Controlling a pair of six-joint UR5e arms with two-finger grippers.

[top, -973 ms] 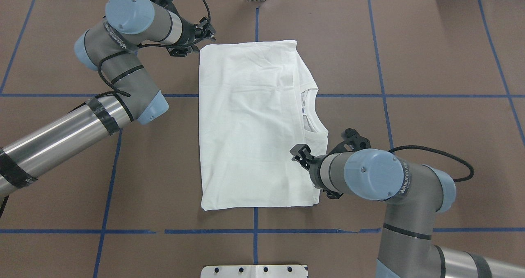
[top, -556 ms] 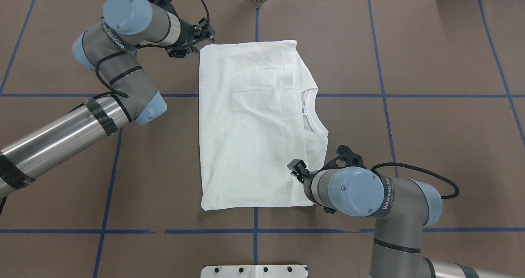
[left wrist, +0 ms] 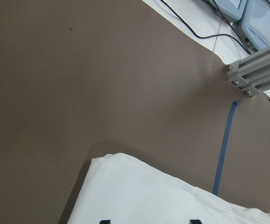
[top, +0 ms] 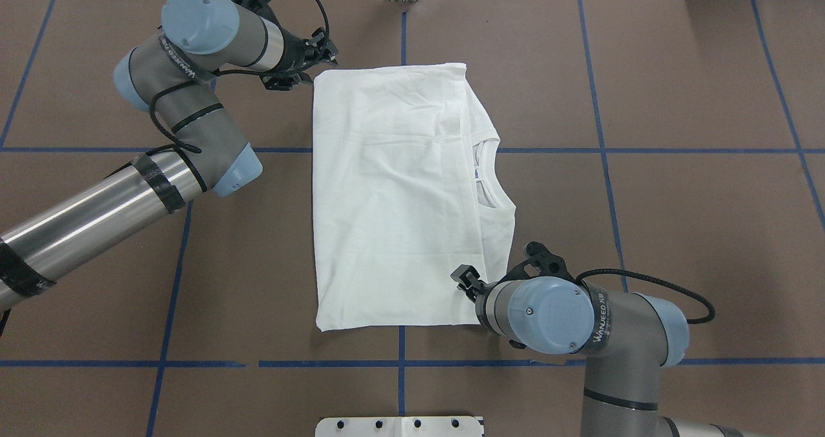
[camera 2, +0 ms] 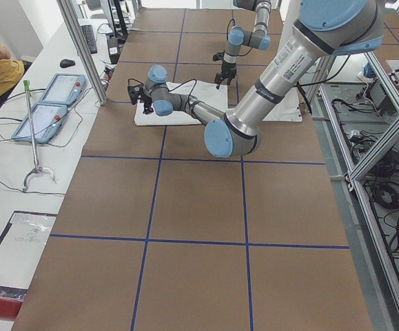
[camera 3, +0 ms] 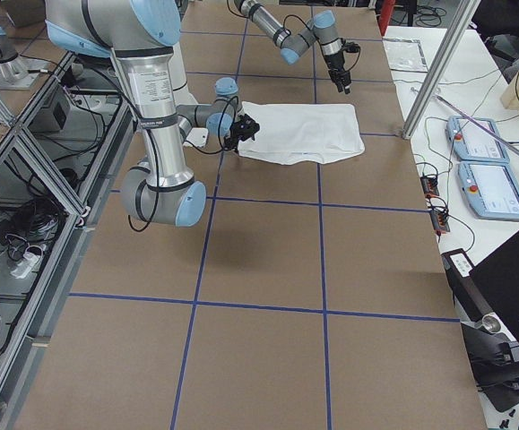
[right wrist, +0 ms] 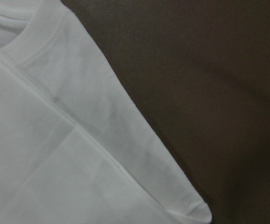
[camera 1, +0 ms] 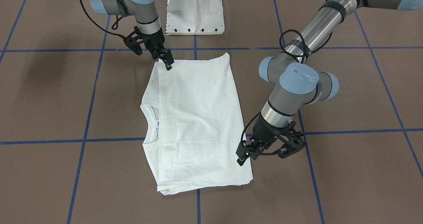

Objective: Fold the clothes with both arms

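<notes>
At the shirt's far left corner, the left tool (camera 1: 244, 154) hangs with its fingers spread, gripping nothing. The right tool (camera 1: 167, 60) is at the near right corner, touching or almost touching the hem; it is spread, not pinching. The shirt (top: 393, 192) lies flat, folded to a long rectangle in the middle of the surface (top: 677, 102). The step seems to be lining up a new grasp. Next, each tool would need to drop and pinch every layer at its corner.
</notes>
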